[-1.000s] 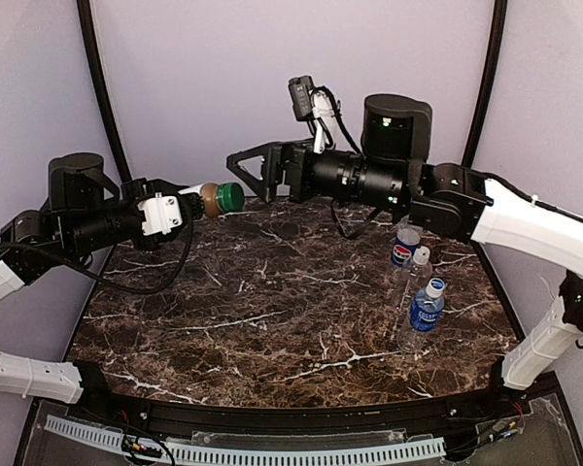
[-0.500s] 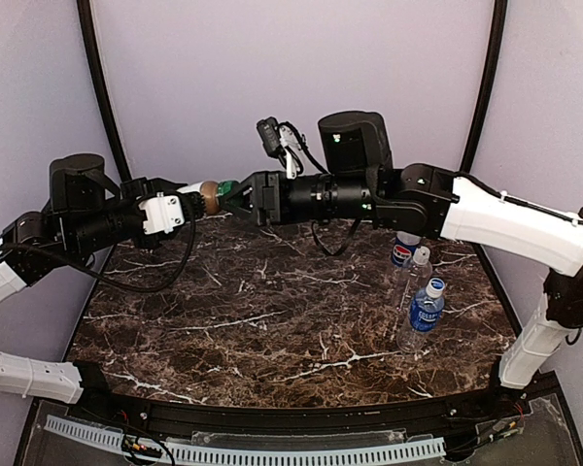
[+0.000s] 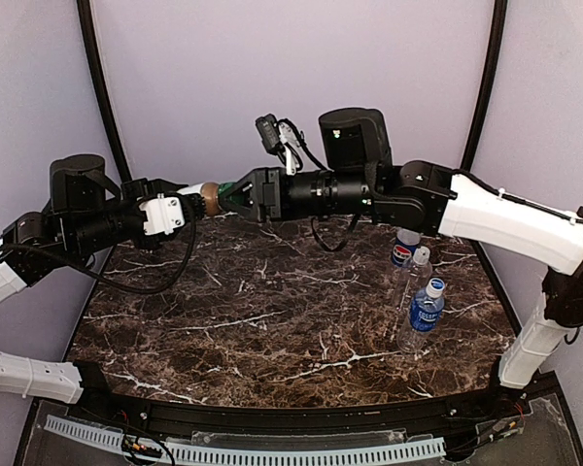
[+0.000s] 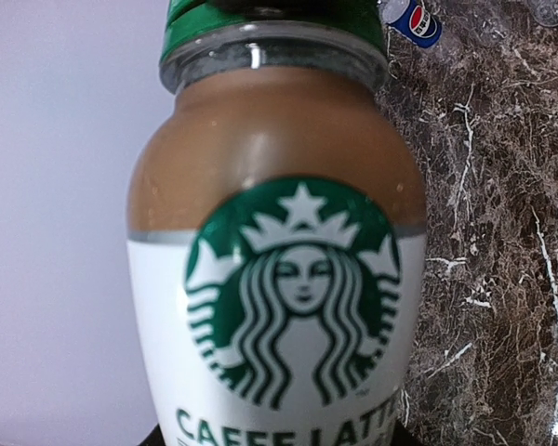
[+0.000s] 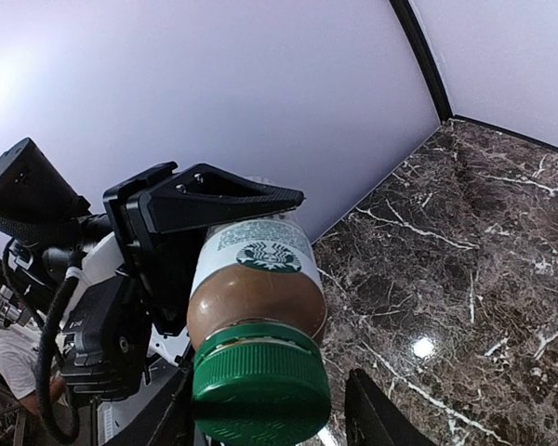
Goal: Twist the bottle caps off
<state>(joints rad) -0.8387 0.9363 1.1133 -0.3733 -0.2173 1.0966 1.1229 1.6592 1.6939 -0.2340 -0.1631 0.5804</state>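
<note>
Right hand [image 3: 229, 192] straddles the green cap [image 5: 260, 395], clamped or not I cannot tell, its brown bottle [image 4: 279, 279] running level toward 9 o'clock into the left hand [image 3: 196, 202]'s grip.

The marbled table [image 3: 272, 330] is glossy, the green plastic cap [image 5: 260, 395] ridged, the bottle [image 4: 279, 139] smooth.

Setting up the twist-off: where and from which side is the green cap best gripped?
Green cap: round side wall, squeezed from opposite sides, coming end-on from the right; the latte bottle is held roughly level by the left claw, cap pointing right.
</note>
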